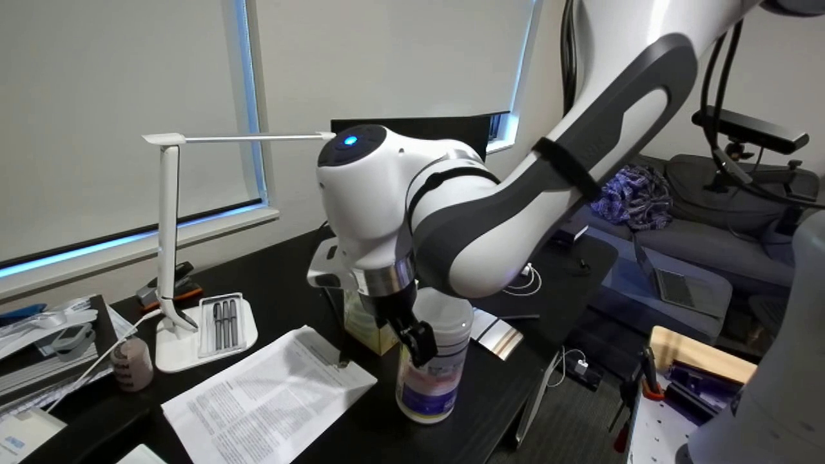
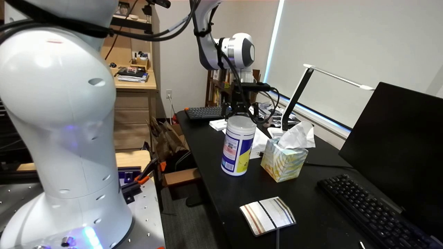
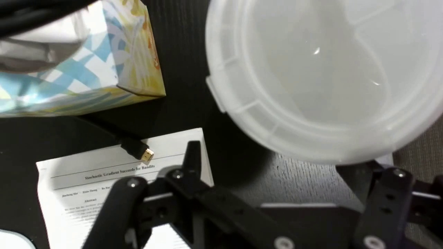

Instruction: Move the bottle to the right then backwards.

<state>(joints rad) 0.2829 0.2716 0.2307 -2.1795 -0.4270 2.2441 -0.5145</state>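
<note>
Gripper (image 3: 271,157) closest to me on the wrist feed, jaws spread wide. I see the bottle (image 2: 238,148) upright on the desk (image 2: 304,207), beside the tissue box (image 2: 289,164); whether jaws and bottle touch, I can't tell.

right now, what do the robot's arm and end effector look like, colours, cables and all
The arm is white and rounded, with dark grey panels, black straps and black cables. A blue light shows on its dark wrist cap; a silver ring circles the wrist. The end effector is black, with jointed linkages and silver-coloured screws.
</note>
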